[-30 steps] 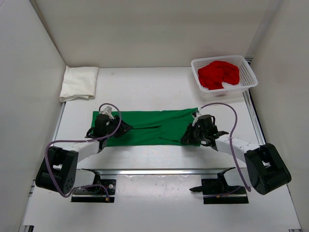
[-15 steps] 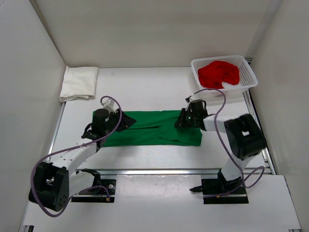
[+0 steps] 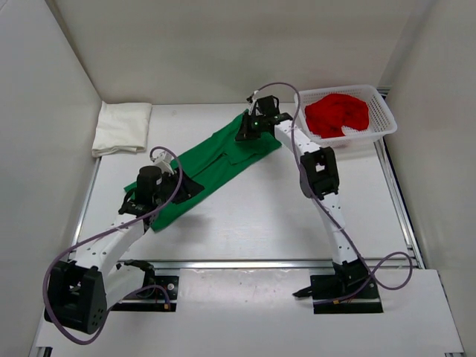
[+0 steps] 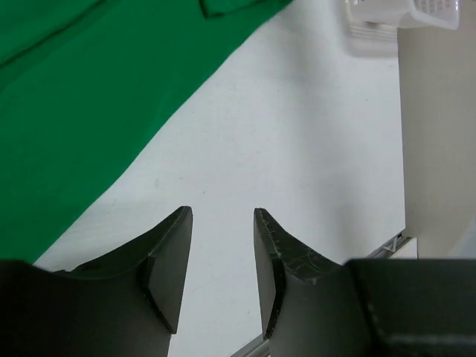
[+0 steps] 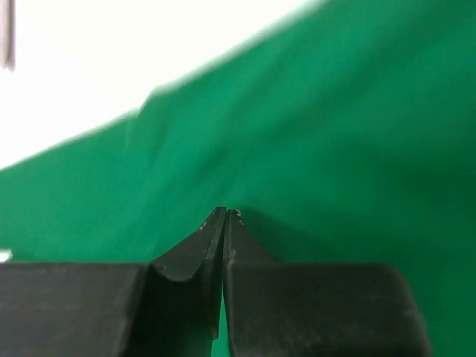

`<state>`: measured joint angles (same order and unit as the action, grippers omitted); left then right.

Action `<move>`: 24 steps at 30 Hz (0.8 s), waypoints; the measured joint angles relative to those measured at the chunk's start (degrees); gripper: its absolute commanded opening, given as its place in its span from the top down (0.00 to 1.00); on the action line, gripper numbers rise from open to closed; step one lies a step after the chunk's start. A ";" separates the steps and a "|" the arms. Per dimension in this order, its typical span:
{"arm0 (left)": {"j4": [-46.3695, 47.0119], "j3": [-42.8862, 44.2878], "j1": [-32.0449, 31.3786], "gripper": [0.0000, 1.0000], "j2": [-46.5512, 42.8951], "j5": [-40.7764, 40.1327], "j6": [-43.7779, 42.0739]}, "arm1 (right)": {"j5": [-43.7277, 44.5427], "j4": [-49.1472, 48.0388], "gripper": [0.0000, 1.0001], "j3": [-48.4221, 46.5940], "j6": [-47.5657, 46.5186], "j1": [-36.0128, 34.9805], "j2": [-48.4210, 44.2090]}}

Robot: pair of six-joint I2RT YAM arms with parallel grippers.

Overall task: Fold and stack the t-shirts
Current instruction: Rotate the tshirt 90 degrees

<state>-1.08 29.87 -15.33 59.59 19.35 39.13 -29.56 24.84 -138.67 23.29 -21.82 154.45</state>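
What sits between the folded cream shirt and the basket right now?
Top view: bare table beside the cream shirt, then the far end of the green shirt, gripped in the right claw, close to the basket.

White table point(image 3: 245, 223), green t-shirt point(image 3: 208, 167), cream t-shirt point(image 3: 121, 127), basket point(image 3: 381, 111)

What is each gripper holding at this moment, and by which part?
The right gripper pinches the green t-shirt at its far end, nearest the basket. The left gripper is open and holds nothing.
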 measured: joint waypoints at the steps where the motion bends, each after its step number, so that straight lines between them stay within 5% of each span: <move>1: -0.50 0.00 0.26 0.50 -0.02 0.22 -0.24 | -0.02 1.40 1.00 2.56 -1.01 0.00 -2.64; 7: -3.32 1.25 -0.20 0.50 1.33 2.45 -2.16 | 2.10 1.62 0.99 28.28 -5.46 -0.24 -35.89; 13: -7.30 2.89 -1.38 0.60 -0.22 1.36 -5.29 | 3.06 -22.67 0.97 64.15 -2.08 -4.00 -71.32; 17: -10.19 2.97 0.02 0.62 -2.97 1.38 -6.58 | 3.23 -33.16 0.83 76.06 2.19 -12.35 -68.26; 24: -15.04 4.07 2.19 0.60 -4.09 1.25 -7.72 | 10.40 -34.42 0.51 79.28 7.89 -22.12 -47.12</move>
<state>-16.12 33.93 -13.15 55.51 20.60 31.42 -19.16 -9.58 -59.40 31.18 -43.94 107.33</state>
